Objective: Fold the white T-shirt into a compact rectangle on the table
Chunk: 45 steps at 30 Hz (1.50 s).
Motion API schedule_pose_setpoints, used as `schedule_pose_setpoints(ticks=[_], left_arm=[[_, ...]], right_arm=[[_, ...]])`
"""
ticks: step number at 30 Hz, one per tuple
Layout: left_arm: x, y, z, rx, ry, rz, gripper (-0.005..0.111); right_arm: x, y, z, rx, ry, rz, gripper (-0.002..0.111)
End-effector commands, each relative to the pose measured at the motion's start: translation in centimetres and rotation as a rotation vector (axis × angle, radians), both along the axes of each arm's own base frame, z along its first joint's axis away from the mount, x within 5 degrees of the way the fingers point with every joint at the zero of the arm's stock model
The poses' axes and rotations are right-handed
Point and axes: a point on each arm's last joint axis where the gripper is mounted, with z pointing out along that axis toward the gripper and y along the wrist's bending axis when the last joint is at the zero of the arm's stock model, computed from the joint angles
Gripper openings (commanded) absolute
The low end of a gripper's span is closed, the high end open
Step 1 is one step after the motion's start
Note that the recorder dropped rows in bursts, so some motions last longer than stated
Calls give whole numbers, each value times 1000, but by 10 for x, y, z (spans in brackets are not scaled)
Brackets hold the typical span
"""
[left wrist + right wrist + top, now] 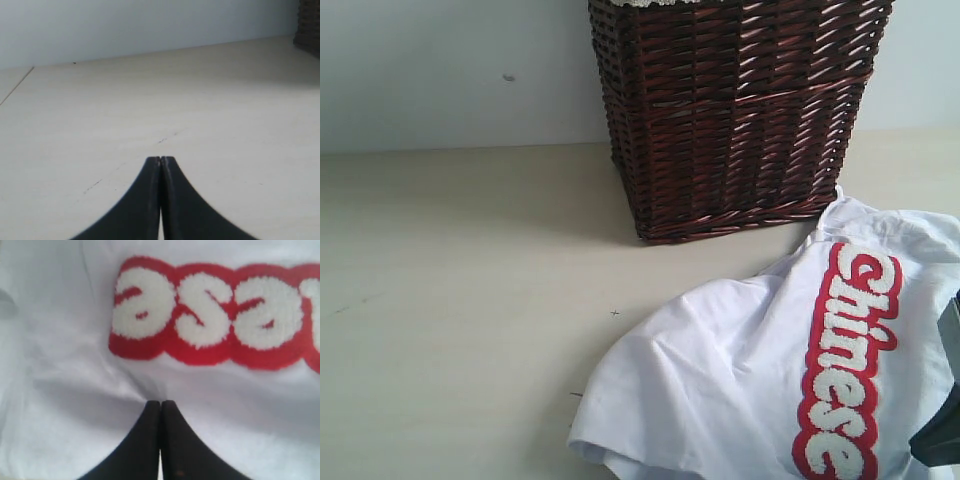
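From my remote station: the white T-shirt (720,390) lies rumpled and unfolded on the right side of the desk (460,300). It sits in front of a dark brown wicker basket (730,110) that stands at the desk's far edge against the pale wall (440,70). The shirt's upper tip comes right up to the basket's base, though I cannot tell whether the two touch. The fuzzy white lettering (850,360), outlined in red, faces up and runs away from the basket along the cloth. My right hand (160,402) is down on the shirt just beside the lettering (210,315). Its two dark fingers are pressed together on a small pinch of fabric, with creases drawing in toward the tips. In the exterior view that hand shows only as a dark shape (942,430) at the shirt's right side. My left hand (160,159) hangs over bare desk well apart from the shirt, with its fingers together and nothing between them.
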Motion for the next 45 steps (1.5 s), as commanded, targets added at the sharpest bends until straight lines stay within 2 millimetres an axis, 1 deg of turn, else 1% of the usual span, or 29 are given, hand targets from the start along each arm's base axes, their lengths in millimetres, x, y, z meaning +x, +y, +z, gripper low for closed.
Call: schedule_pose_setpoints(ticks=[1,3,4,6,7,8,9,10,12,14,15,20,23,25,26,27,30,31,33,34,36,37,38,39,40,41,42,43,45], left_arm=[[0,0,1,-1,-12,-4,0],[0,0,1,-1,-12,-4,0],[0,0,1,-1,-12,-4,0],[0,0,1,-1,-12,-4,0],[0,0,1,-1,-12,-4,0],[0,0,1,-1,-12,-4,0],[0,0,1,-1,-12,-4,0],[0,0,1,-1,-12,-4,0],[0,0,1,-1,-12,-4,0],[0,0,1,-1,-12,-4,0],[0,0,1,-1,-12,-4,0],[0,0,1,-1,-12,-4,0],[0,0,1,-1,-12,-4,0],[0,0,1,-1,-12,-4,0],[0,0,1,-1,-12,-4,0],[0,0,1,-1,-12,-4,0],[0,0,1,-1,-12,-4,0],[0,0,1,-1,-12,-4,0],[0,0,1,-1,-12,-4,0],[0,0,1,-1,-12,-4,0],[0,0,1,-1,-12,-4,0],[0,0,1,-1,-12,-4,0],[0,0,1,-1,-12,-4,0],[0,0,1,-1,-12,-4,0],[0,0,1,-1,-12,-4,0],[0,0,1,-1,-12,-4,0],[0,0,1,-1,-12,-4,0],[0,0,1,-1,-12,-4,0],[0,0,1,-1,-12,-4,0]], right_arm=[[0,5,12,79,7,57,1],[-7,0,9,27,37,149,8],[-13,-3,8,-8,64,224,17],[-23,-11,10,-76,114,363,39],[-25,-13,11,-106,112,393,52],[-25,-15,11,-140,90,401,62],[-22,-17,12,-171,54,390,66],[-19,-18,10,-206,15,371,65],[-13,-17,8,-249,-42,360,60],[-9,-11,4,-254,-50,384,53],[-8,-7,2,-244,-47,391,51],[2,19,-9,-209,-67,395,51],[5,26,-13,-239,-95,437,50],[6,29,-14,-244,-99,449,46],[6,30,-15,-243,-97,456,41],[6,31,-16,-242,-94,464,34],[4,34,-15,-222,-76,469,5],[4,34,-15,-219,-72,465,0],[4,34,-14,-220,-71,454,0],[4,34,-12,-219,-73,452,0],[2,38,-2,-181,-80,434,0],[1,42,11,-128,-89,421,0],[1,44,18,-103,-98,413,0],[4,51,33,-36,-129,376,0],[7,53,39,-9,-149,352,0],[15,58,48,43,-199,281,0],[22,61,53,74,-231,219,0],[29,62,55,86,-257,163,0],[42,59,51,58,-304,50,0]])
